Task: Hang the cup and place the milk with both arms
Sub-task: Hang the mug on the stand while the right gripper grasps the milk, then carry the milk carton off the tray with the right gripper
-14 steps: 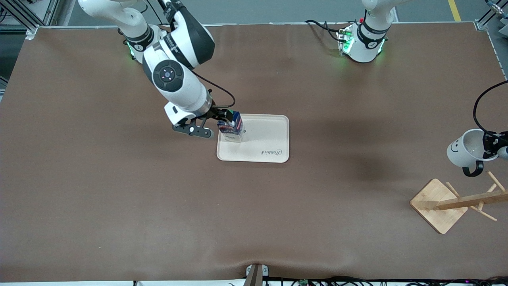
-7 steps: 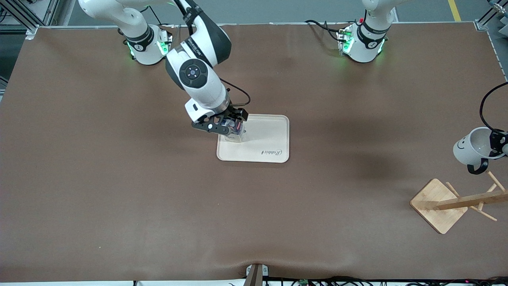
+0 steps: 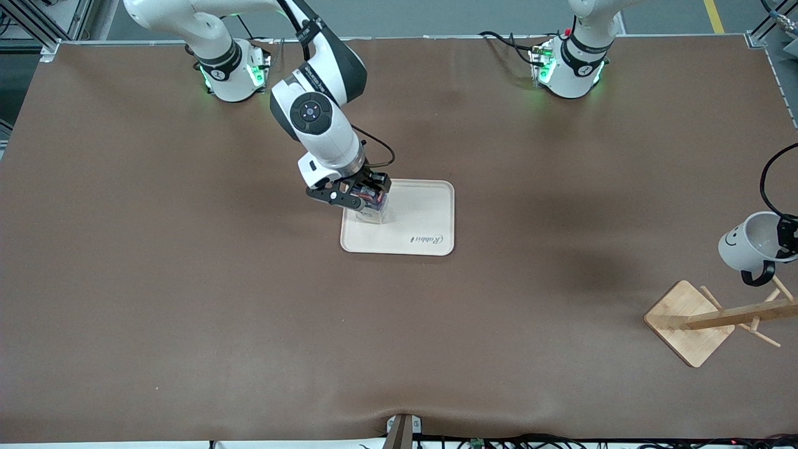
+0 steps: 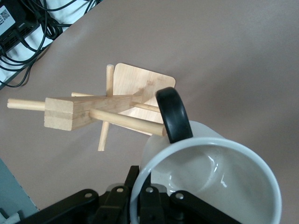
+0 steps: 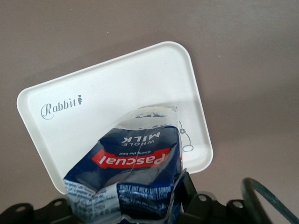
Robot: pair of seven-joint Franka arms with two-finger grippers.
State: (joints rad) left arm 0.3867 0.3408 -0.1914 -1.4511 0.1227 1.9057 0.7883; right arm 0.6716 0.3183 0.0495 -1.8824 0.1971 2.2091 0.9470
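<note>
My right gripper (image 3: 365,196) is closing on the milk (image 3: 373,211), a dark blue carton, at the corner of the white tray (image 3: 424,212) toward the right arm's end. In the right wrist view the carton (image 5: 135,168) is crumpled between the jaws of that gripper (image 5: 133,205), with its lower end at the tray (image 5: 117,98). My left gripper (image 3: 787,240) is shut on the rim of the white cup (image 3: 748,246) and holds it tilted above the wooden rack (image 3: 717,315). In the left wrist view the cup's black handle (image 4: 173,114) is at the tip of a rack peg (image 4: 126,120).
The rack stands on a square wooden base (image 3: 686,321) near the table's edge at the left arm's end, with several pegs sticking out. Brown cloth covers the table. Black cables (image 4: 28,28) lie past the table edge beside the rack.
My right gripper has swung upright over the tray corner with the milk and come lower. My left gripper has carried the cup lower, closer to the rack's pegs.
</note>
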